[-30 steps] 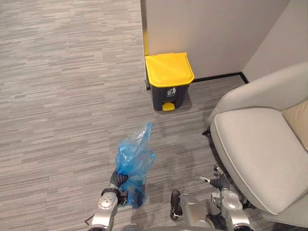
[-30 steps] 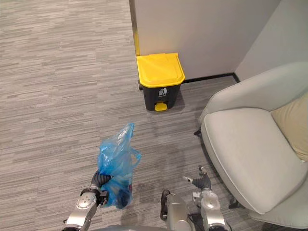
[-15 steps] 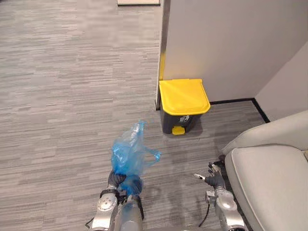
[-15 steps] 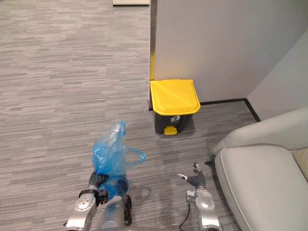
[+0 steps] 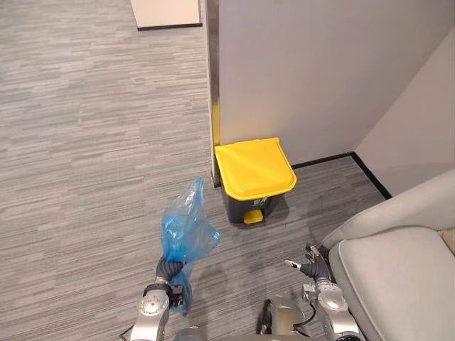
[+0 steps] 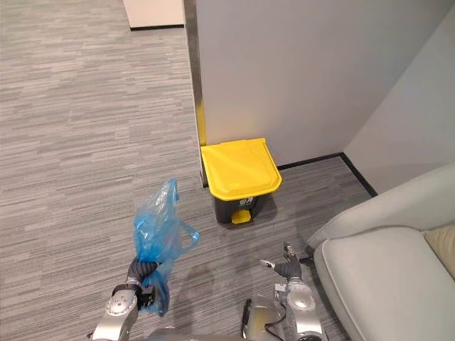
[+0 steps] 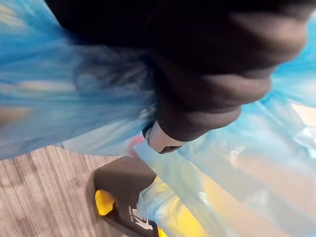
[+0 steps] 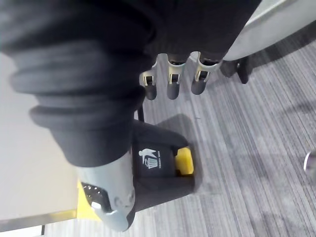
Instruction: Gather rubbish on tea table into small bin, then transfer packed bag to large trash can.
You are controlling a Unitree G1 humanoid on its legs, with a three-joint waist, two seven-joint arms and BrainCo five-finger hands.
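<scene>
A blue plastic rubbish bag [image 5: 186,231] hangs in the air at lower left, bunched where my left hand [image 5: 168,271] is shut on it. The bag [image 7: 247,163] spreads close around that hand in the left wrist view. The large trash can [image 5: 252,177], dark grey with a closed yellow lid and a yellow pedal, stands on the floor against the wall corner, ahead and to the right of the bag. It also appears as the trash can [image 8: 160,165] in the right wrist view. My right hand [image 5: 311,268] hangs low at the right, fingers [image 8: 170,81] relaxed, holding nothing.
A light grey armchair [image 5: 398,263] fills the lower right, close to my right hand. A beige wall [image 5: 320,71] with a metal corner strip rises behind the can. Grey striped carpet [image 5: 85,156] stretches to the left and front.
The camera has shifted: the can now sits nearer the middle and the armchair further right. The bag stays in my left hand, hanging a little lower left. The right hand stays low and idle.
</scene>
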